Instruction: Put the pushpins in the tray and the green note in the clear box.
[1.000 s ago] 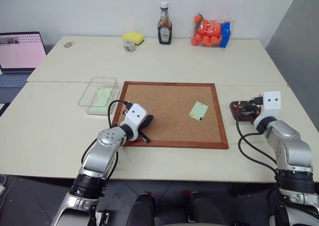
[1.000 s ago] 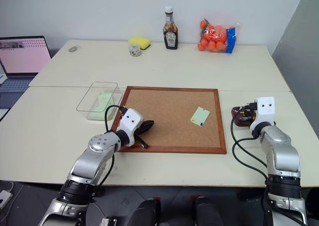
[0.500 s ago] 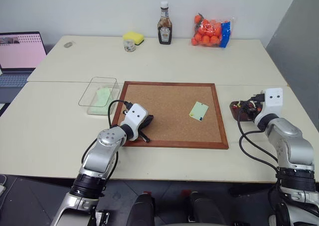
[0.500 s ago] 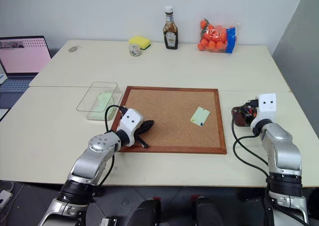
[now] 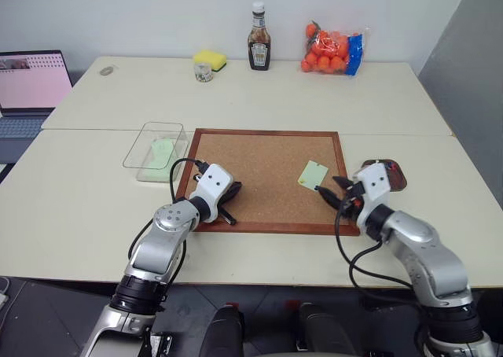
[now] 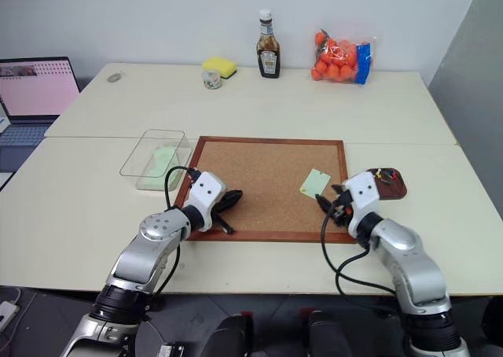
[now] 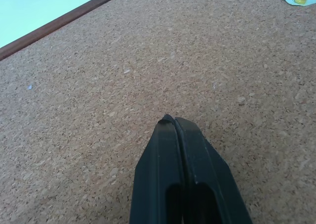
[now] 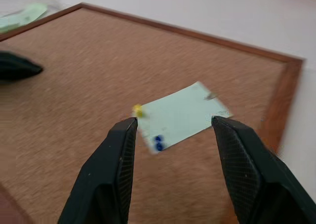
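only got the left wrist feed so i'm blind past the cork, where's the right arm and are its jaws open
Observer: The right gripper is over the right part of the corkboard, jaws open, pointing at the green note.
Operator: is that note free to lift
Observer: No, a blue pushpin is stuck in it, as well as a yellow pushpin near the same edge.
Operator: where's the tray
Observer: The tray sits on the table just off the corkboard's right side, with a few pushpins in it.
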{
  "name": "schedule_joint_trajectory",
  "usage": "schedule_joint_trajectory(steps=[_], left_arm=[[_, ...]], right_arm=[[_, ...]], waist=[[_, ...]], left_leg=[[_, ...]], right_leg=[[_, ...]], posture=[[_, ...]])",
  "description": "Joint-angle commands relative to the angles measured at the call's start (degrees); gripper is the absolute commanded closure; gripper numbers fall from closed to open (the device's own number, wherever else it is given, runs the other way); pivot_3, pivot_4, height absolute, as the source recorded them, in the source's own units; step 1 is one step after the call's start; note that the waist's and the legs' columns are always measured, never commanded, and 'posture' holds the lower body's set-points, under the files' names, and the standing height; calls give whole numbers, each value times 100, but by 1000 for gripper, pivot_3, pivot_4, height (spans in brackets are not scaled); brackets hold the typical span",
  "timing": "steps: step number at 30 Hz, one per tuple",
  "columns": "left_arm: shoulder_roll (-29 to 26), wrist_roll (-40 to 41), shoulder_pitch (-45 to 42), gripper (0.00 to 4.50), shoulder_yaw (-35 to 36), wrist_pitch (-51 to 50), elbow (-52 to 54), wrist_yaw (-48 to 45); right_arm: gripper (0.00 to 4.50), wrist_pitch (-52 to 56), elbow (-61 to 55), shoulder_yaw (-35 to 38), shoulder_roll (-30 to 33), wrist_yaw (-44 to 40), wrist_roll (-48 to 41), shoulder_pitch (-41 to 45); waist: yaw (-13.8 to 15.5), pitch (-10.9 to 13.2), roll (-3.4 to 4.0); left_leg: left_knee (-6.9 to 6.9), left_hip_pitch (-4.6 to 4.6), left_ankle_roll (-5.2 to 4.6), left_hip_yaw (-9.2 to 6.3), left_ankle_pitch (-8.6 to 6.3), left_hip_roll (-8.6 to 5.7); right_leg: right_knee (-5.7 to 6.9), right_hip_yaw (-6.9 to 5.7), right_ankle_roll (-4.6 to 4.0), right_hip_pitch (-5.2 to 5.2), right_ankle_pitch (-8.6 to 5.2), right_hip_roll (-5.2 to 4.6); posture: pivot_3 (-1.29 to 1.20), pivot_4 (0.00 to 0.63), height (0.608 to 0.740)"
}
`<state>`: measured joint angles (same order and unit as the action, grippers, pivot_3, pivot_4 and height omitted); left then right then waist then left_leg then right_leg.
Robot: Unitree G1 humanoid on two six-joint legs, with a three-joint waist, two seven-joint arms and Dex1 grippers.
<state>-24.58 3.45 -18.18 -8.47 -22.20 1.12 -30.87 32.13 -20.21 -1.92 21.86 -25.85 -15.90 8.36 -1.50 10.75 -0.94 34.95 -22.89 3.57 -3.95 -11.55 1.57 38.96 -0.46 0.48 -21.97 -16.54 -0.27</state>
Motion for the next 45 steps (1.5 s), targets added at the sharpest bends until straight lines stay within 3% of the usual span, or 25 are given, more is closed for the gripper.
schedule_joint_trajectory(steps=[1, 27, 28, 39, 45], left_arm=[[-38, -115, 107, 4500, -104, -124, -106, -57], [-29, -147, 137, 4500, -78, -90, -118, -66], [-31, -147, 141, 4500, -77, -90, -115, -66], [-51, -144, 186, 4500, -71, -121, -44, -62], [-41, -145, 197, 4500, -78, -139, -31, -48]], right_arm=[[1966, -258, 73, -110, -52, 79, 202, 133], [1966, -535, 1170, -249, -429, 231, 672, 641], [2334, -531, 1171, -243, -428, 231, 671, 641], [4446, -489, 1101, -188, -386, 186, 665, 573], [4489, -653, 1000, -98, -444, 122, 551, 570]], waist=[[0, 0, 0], [0, 0, 0], [0, 0, 0], [-1, 0, 0], [-1, 0, 0]], left_leg=[[0, 0, 0, 1, 0, 0], [0, 0, 0, 1, 0, 0], [0, 0, 0, 1, 0, 0], [-1, 0, 0, 1, 0, 1], [-1, 0, 0, 1, 0, 1]], right_leg=[[0, 1, 0, 0, 0, 0], [0, 1, 0, -1, 0, 0], [0, 1, 0, -1, 0, 0], [1, 1, 0, -1, 0, 1], [1, 1, 0, -1, 0, 1]], posture=[[0, 150, 740], [0, 150, 740], [0, 150, 740], [0, 150, 740], [0, 150, 740]])
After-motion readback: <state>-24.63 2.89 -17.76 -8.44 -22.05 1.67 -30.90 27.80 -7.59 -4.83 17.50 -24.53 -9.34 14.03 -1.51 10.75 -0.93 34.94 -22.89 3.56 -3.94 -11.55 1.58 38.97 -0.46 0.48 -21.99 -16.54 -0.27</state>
